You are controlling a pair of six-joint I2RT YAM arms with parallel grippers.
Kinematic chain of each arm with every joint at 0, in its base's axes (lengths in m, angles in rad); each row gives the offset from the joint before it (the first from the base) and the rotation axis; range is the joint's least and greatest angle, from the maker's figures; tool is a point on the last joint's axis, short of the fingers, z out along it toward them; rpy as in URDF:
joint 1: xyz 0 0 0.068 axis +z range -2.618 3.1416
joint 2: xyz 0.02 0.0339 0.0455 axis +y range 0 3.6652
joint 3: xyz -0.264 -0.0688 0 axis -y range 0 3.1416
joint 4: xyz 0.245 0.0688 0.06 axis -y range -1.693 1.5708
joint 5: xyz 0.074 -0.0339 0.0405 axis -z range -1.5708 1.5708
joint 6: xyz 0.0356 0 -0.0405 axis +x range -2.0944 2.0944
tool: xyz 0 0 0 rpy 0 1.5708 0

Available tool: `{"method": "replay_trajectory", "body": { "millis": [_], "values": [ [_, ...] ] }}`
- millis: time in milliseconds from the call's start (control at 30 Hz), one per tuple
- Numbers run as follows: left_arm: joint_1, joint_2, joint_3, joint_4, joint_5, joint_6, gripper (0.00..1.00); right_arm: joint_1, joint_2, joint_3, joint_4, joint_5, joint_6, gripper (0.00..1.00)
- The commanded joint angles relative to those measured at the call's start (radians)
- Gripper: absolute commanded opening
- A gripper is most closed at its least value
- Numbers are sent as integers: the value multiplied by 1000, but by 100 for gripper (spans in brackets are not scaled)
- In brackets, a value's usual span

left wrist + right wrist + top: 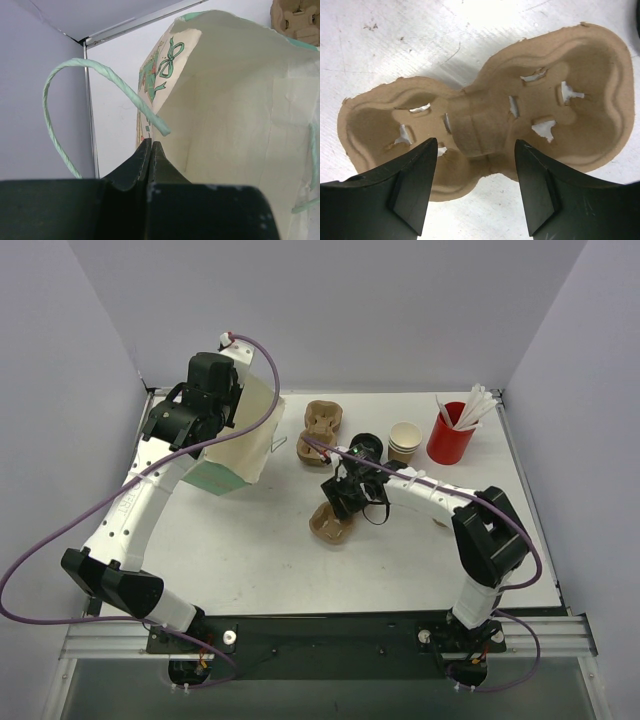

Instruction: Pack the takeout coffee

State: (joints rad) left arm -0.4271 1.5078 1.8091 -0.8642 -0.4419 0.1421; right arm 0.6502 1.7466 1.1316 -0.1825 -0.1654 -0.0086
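The takeout coffee [367, 447], a cup with a round black lid, stands mid-table and is partly hidden behind my right arm. My right gripper [475, 145] is open. It hovers just above an empty two-well pulp cup carrier [485, 120], its fingers on either side of the carrier's narrow middle without touching it. In the top view this carrier [330, 527] lies just in front of the coffee. My left gripper [151, 143] is shut on the rim of a cream paper bag [235, 100]. It holds the bag's mouth open at the table's back left, where the bag [245, 435] tilts toward the middle.
A second pulp carrier [322, 423] lies to the left of the coffee. A stack of lidless tan cups [404, 440] and a red cup with white sticks [450, 435] stand at the back right. The bag's green twisted handle [55, 100] loops free. Walls close in three sides.
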Motion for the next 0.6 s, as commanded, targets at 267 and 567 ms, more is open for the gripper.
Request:
{"method": "replay_trajectory", "body": {
  "millis": [267,567],
  "values": [
    [-6,-9,9,24,6,-4,0,19,56,57,-21,-5,-30,58],
    [-7,-17,-1,19,23,-4,0,19,68,56,-35,7,-31,42]
  ]
}}
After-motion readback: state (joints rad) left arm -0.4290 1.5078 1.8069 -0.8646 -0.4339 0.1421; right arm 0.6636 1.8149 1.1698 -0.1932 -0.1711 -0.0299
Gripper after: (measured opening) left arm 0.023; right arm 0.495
